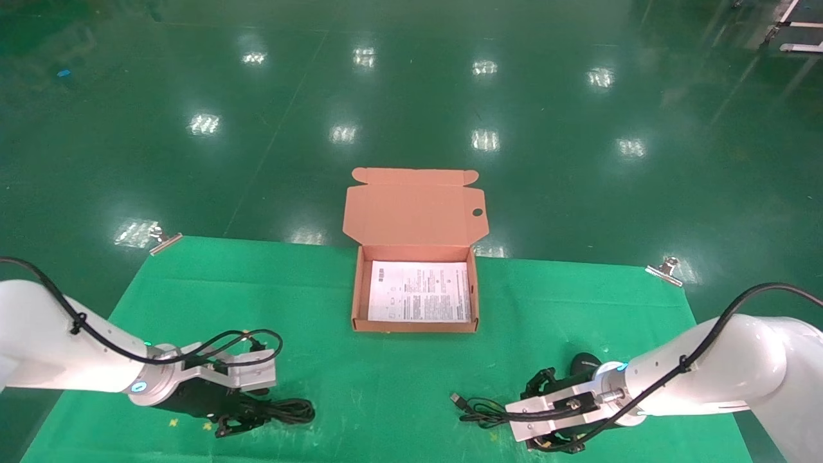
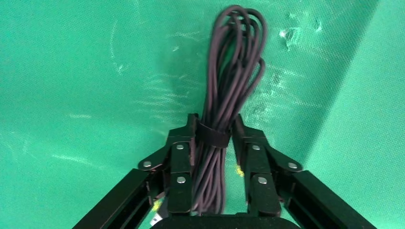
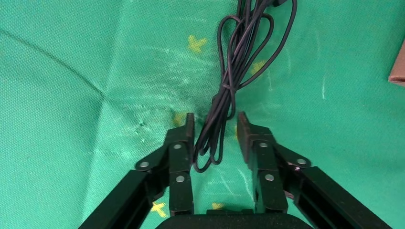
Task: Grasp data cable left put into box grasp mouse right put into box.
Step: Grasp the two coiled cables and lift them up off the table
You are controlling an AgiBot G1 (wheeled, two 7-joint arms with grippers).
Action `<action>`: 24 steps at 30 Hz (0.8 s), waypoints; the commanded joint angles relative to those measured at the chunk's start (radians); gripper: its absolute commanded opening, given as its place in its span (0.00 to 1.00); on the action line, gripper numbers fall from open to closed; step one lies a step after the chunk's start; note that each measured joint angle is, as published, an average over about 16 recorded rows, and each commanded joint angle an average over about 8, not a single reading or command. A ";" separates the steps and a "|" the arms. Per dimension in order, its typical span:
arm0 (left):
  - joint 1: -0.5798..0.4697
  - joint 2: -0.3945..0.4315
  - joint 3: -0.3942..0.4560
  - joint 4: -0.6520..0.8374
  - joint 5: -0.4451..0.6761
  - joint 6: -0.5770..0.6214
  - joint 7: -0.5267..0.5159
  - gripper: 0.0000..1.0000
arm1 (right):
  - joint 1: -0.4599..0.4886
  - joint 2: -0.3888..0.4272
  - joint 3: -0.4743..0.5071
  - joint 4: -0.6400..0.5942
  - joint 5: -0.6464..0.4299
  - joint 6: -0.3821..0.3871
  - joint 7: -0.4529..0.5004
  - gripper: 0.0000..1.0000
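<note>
The box point(image 1: 415, 289) sits open in the middle of the desk point(image 1: 321, 379), its lid folded back and a white leaflet point(image 1: 419, 291) flat on its floor, so both arms can drop things in from above.

The left hand point(image 1: 241, 421) is low on the desk's left side, astride the data cable point(image 2: 224, 119). Its fingers point(image 2: 181, 162) bracket the bundle at the strap, which is the tightest place to grip; they look close but not yet pressed in, so the hand is open.

The right hand point(image 1: 556, 411) is low on the right side, open, with the mouse's cord point(image 3: 224, 95) lying loose between its fingers point(image 3: 179, 152). The mouse point(image 1: 585, 361) itself lies just beyond that hand, mostly hidden behind it, near the desk's front right.
</note>
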 commanded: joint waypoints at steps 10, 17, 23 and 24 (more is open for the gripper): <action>0.000 -0.020 -0.001 -0.011 -0.003 0.014 0.011 0.00 | 0.008 0.014 0.012 0.007 0.013 -0.003 0.012 0.00; -0.040 -0.130 -0.019 -0.112 -0.021 0.084 0.015 0.00 | 0.080 0.131 0.100 0.117 0.076 -0.010 0.144 0.00; -0.100 -0.181 -0.056 -0.299 -0.020 0.036 -0.041 0.00 | 0.170 0.161 0.179 0.217 0.118 0.047 0.235 0.00; -0.106 -0.180 -0.063 -0.329 -0.017 0.012 -0.055 0.00 | 0.185 0.150 0.188 0.217 0.124 0.061 0.238 0.00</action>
